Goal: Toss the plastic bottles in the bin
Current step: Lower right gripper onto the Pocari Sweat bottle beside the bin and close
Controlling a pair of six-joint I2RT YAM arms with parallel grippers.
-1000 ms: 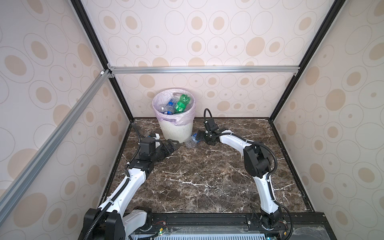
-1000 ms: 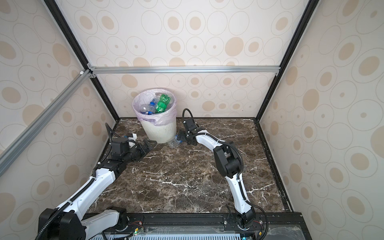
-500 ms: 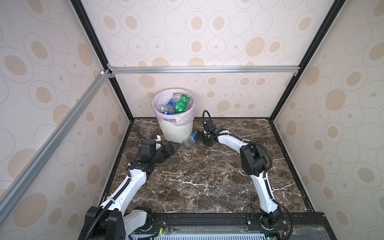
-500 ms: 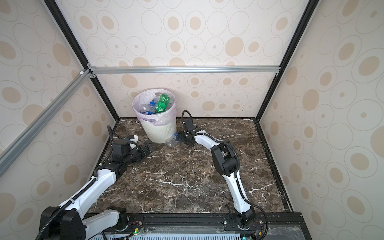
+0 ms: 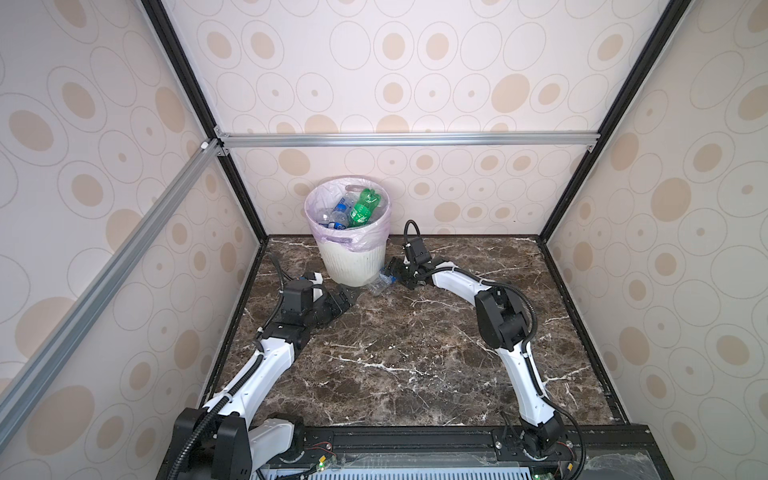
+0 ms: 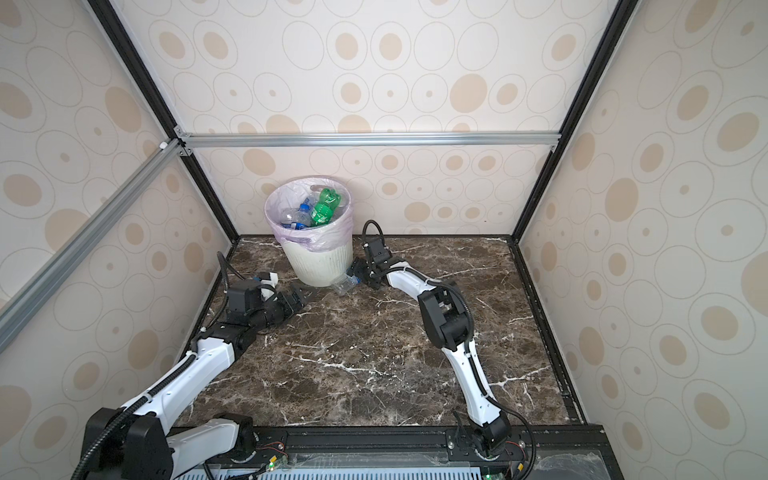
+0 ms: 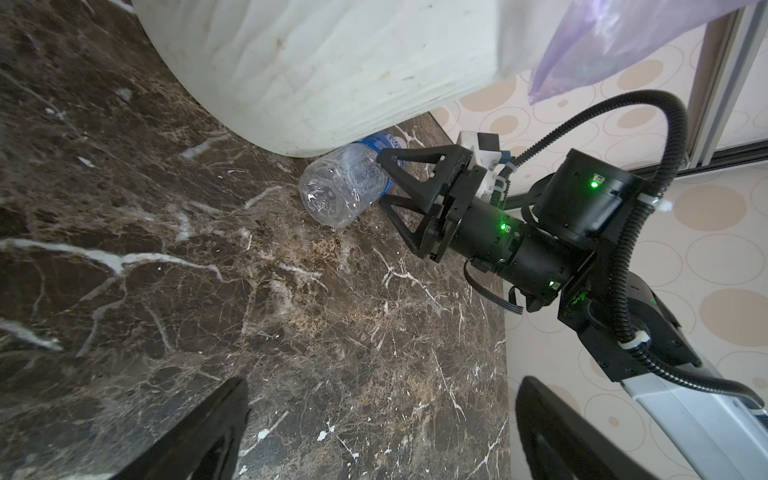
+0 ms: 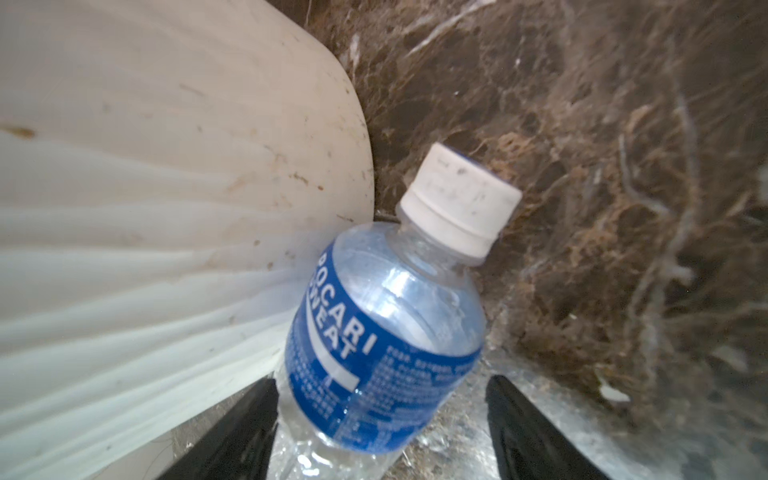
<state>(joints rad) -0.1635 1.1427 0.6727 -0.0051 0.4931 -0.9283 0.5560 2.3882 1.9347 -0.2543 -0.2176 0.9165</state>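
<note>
Bottle [image 8: 386, 332] base cut off in right wrist view; lies on surface [image 5: 415, 353] against bin [image 5: 353, 262] foot, between spread right gripper [image 7: 381, 178] jaws. Bin contents partly hidden: green bottle [image 5: 360, 208], clear bottles [image 5: 338, 216]. Left gripper [image 5: 345, 296] jaws spread wide.

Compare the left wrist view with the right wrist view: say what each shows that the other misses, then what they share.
Only the left wrist view: the right claw seen from outside, straddling the bottle, plus the pink bag and patterned wall. Only the right wrist view: the bottle's white cap and the lettering on its blue label. Both: the bottle lying on the marble table against the foot of the white bin.
</note>
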